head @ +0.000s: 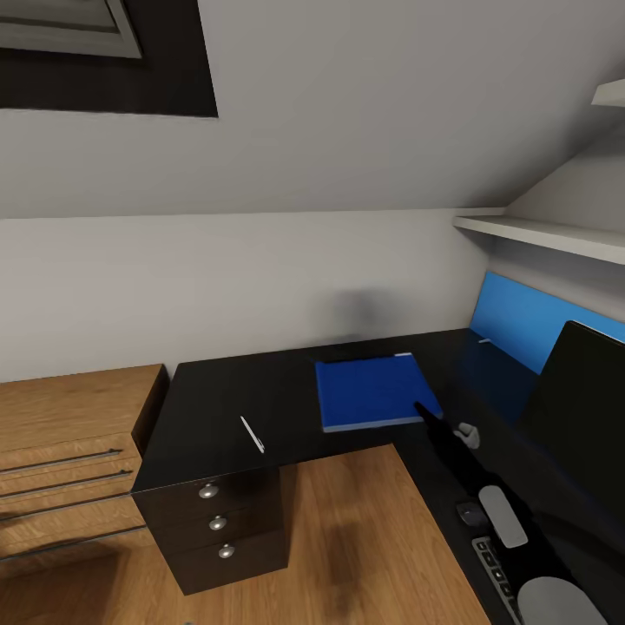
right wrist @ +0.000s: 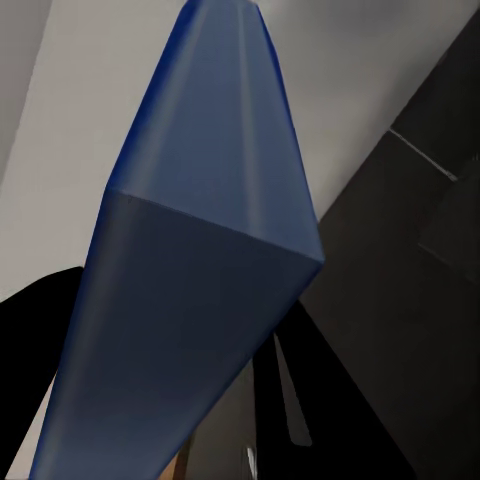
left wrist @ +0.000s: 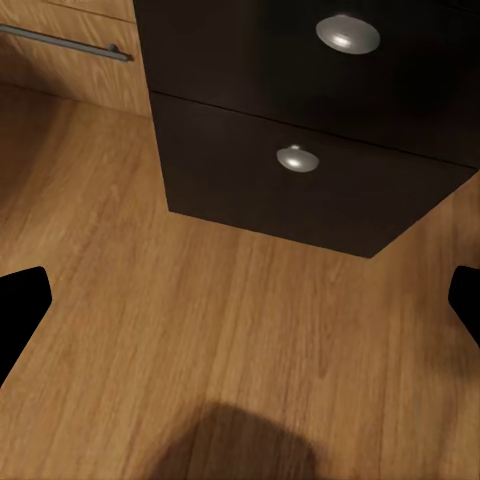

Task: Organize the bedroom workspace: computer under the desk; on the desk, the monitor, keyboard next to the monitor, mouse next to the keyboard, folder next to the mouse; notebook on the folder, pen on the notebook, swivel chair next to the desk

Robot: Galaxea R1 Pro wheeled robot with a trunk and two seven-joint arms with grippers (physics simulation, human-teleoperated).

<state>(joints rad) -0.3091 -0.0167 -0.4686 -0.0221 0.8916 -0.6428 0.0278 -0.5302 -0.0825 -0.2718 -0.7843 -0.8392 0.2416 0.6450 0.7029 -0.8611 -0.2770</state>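
**Folder above the desk, grip not yet let go**

The folder [head: 375, 391] is held tilted above the black desk [head: 226, 408], near the inner corner of the L, with its near right corner at the tip of the right gripper [head: 425, 410]. In the right wrist view the folder [right wrist: 190, 290] rises as a blue slab directly along the line of the fingers, with a black finger [right wrist: 35, 350] showing against one face. The right gripper looks clenched on the folder's edge, with the other finger showing on its other side.

The pen [head: 252, 433] rests on the desk well apart to the left of the folder, above the drawer unit [head: 217, 521]. The monitor [head: 580, 408] stands on the right wing of the desk, with the mouse [head: 470, 514] and one end of the keyboard [head: 495, 577] just beside the right arm. Those parts of the task look done. Setting down the folder, stacking the notebook and pen, and placing the chair appear to remain.

The left gripper [left wrist: 240, 310] hangs low over the wooden floor [left wrist: 200, 330] by the drawers, fingers spread wide and empty.
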